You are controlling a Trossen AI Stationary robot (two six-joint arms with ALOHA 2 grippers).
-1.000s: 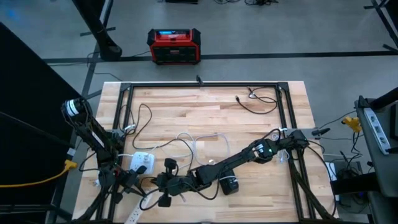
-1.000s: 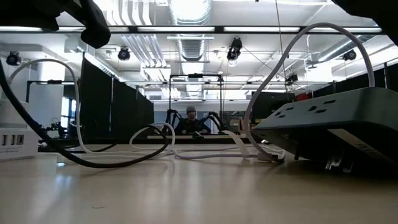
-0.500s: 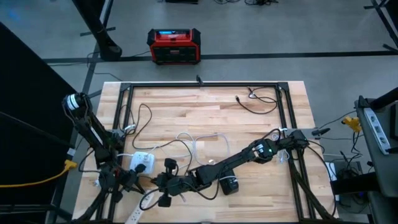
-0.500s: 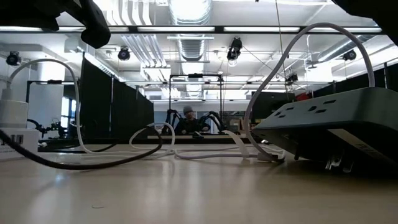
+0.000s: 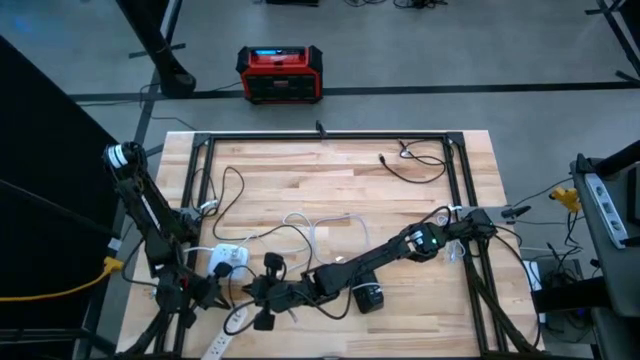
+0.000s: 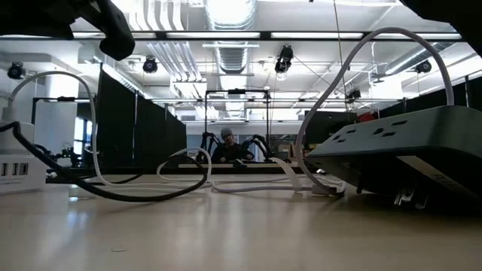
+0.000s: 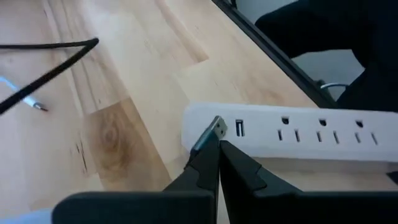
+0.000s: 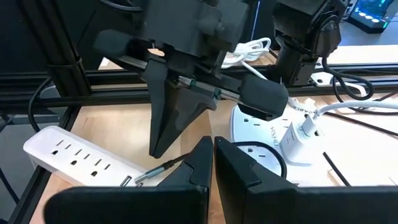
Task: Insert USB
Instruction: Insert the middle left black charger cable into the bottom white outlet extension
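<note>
A white power strip (image 7: 298,130) lies flat near the table's near-left corner (image 5: 225,335), its USB port (image 7: 239,129) at the end nearest my left gripper. My left gripper (image 7: 219,144) is shut, empty, beside a USB plug (image 7: 214,127), whose metal end hovers just beside that port. From the plug, a thin dark cable (image 8: 177,163) leads to my right gripper (image 8: 212,146), which is shut. My right arm reaches across the table to a spot just right of the left gripper (image 5: 212,290). My left gripper's two closed fingertips are beside the USB plug's dark body (image 7: 204,144), not around it. The fingers slant down toward the power strip. The metal end sticks out past the tips, skewed to one side, clear of the strip and the table. My right gripper meets the thin USB cable a short way behind the plug (image 8: 189,158), at its fingertips. The fingers themselves hide the place of contact. The cable runs slack and clear of the table from there to the plug.
A square white charger (image 5: 228,258) with a white adapter (image 8: 298,134) plugged in stands just beyond the grippers. Loose white and black cables (image 5: 310,225) lie mid-table, another black cable (image 5: 415,165) at the far right. A black adapter (image 5: 370,298) sits under my right arm. Black frame rails (image 5: 320,136) edge the table.
My left gripper has risen a little and tipped toward level, its arm's elbow swinging toward the table's far-left corner. In the low view the black cable's left end first sank, then lifted off the table.
</note>
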